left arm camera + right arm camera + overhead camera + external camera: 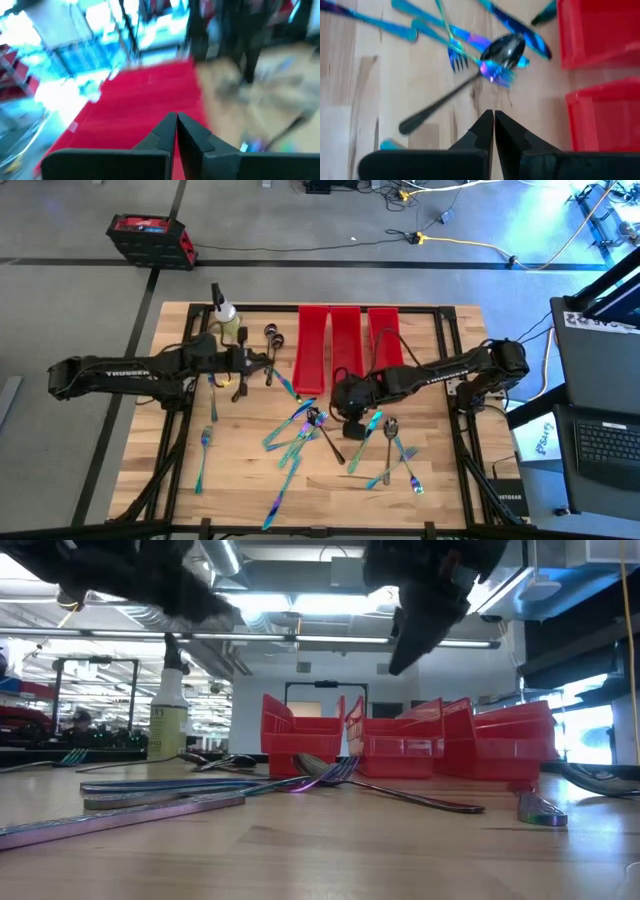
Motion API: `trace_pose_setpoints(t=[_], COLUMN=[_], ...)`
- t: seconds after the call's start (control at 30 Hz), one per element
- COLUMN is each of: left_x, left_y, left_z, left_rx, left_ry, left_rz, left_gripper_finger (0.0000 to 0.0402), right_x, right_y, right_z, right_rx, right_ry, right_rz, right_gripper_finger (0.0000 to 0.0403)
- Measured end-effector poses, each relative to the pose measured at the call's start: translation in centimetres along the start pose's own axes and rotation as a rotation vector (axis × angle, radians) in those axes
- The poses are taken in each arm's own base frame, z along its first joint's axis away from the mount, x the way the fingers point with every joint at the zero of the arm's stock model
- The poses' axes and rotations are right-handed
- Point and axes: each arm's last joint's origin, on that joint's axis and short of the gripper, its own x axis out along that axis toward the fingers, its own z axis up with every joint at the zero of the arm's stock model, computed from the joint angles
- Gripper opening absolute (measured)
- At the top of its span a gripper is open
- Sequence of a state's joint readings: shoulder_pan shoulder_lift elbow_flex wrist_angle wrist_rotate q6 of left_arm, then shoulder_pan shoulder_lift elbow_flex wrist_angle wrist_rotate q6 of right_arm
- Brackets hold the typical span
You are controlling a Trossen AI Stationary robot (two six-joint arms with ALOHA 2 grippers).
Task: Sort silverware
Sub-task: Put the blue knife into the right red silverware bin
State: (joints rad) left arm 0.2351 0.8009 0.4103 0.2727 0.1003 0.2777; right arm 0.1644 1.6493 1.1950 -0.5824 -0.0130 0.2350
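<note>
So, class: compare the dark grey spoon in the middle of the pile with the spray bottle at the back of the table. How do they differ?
The dark grey spoon lies flat on the table; the spray bottle stands upright.
The spoon is thin, dark metal; the bottle is stout, pale, with yellowish liquid.
The spoon lies tangled among iridescent forks; the bottle stands alone by the table's back edge.
Both rest on the wooden table, and neither gripper holds them.

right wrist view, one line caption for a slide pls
Shut right hand hovering empty over a dark spoon and iridescent forks, red bins alongside.
</note>
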Motion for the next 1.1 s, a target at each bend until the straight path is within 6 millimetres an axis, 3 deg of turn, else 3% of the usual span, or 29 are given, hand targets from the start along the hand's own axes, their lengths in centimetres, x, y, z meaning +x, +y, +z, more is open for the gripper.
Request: trace_pose_setpoints(t=[0.13, 0.33, 0.57, 0.73, 0.9, 1.1], left_x=[0.0, 0.2, 1.3, 1.7, -0.2, -3.6], left_y=[-1.1, -4.9, -9.5, -14.2, -20.4, -27.1], left_z=[1.2, 2.3, 5.3, 4.4, 2.4, 0.8], left_rx=[0.015, 0.151, -0.025, -0.289, -0.432, -0.528], left_ry=[-0.115, -0.195, -0.288, -0.165, 0.053, 0.230], left_rz=[-0.090, -0.236, -0.428, -0.561, -0.754, -0.785], left_gripper_finger=[0.0000, 0.0000, 0.0009, 0.0050, 0.0103, 0.0072], right_x=[0.0, -0.2, -0.5, -0.8, -0.4, 1.1], right_y=[1.6, 4.9, 7.6, 8.9, 9.0, 9.6], right_z=[0.2, -0.1, -0.6, 0.3, 0.4, 0.8], right_rx=[-0.040, -0.144, -0.256, -0.329, -0.356, -0.496], right_ry=[-0.068, -0.131, -0.198, -0.311, -0.315, -0.384], right_rz=[0.003, 0.064, 0.069, 0.221, 0.236, 0.221], right_gripper_finger=[0.0000, 0.0000, 0.0001, 0.0001, 0.0001, 0.0001])
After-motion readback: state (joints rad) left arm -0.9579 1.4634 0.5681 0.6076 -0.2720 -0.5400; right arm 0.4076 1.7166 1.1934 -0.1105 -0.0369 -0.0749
